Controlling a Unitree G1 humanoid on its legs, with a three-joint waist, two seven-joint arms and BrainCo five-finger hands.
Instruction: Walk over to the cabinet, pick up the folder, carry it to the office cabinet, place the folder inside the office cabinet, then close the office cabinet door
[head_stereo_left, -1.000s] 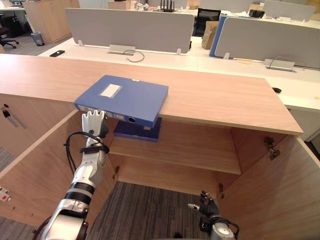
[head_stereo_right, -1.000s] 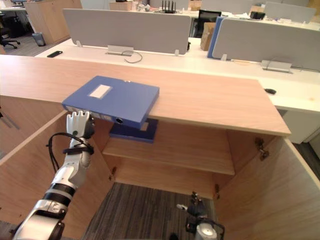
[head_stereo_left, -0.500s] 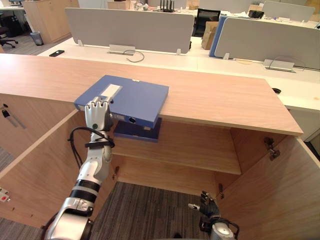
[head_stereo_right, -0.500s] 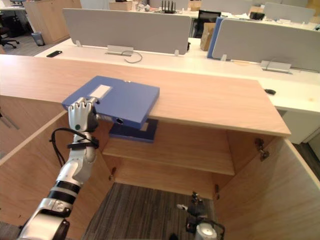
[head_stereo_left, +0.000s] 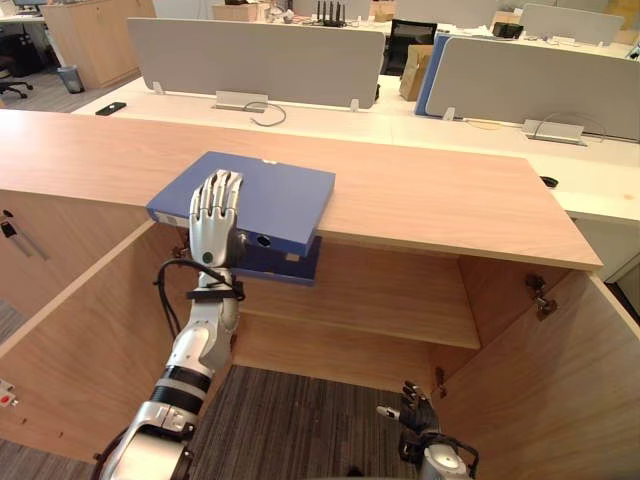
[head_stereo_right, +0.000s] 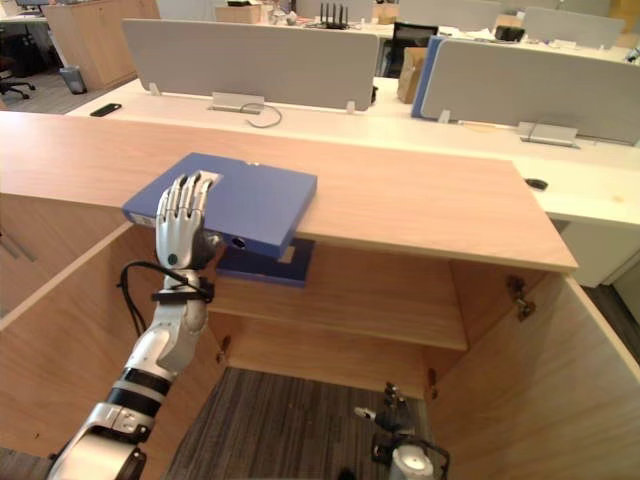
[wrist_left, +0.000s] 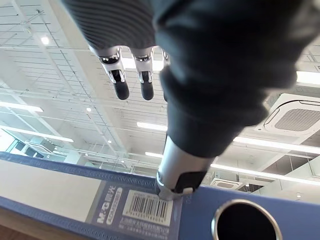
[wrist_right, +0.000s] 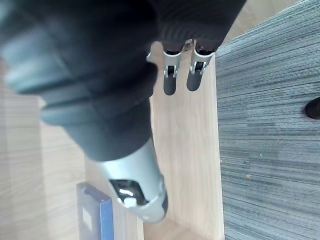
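Grey partition screens (head_stereo_left: 250, 55) back the light-wood bench (head_stereo_left: 440, 200); a flat blue folder (head_stereo_left: 280, 195) overhangs its edge behind the left robot hand's (head_stereo_left: 212, 228) straight fingers. The left wrist view adds the thumb (wrist_left: 176, 167) touching the spine. Right robot hand (head_stereo_left: 413, 408) hangs relaxed at 5 o'clock.

The flat blue box folder (head_stereo_left: 285, 195), with a round hole in its spine, lies flat on the long light wooden bench (head_stereo_left: 450, 200). Its spine side juts over the front edge, above the open wooden office cabinet (head_stereo_left: 390, 295). The left robot hand (head_stereo_left: 212, 235) stands upright with straight fingers at its near corner.
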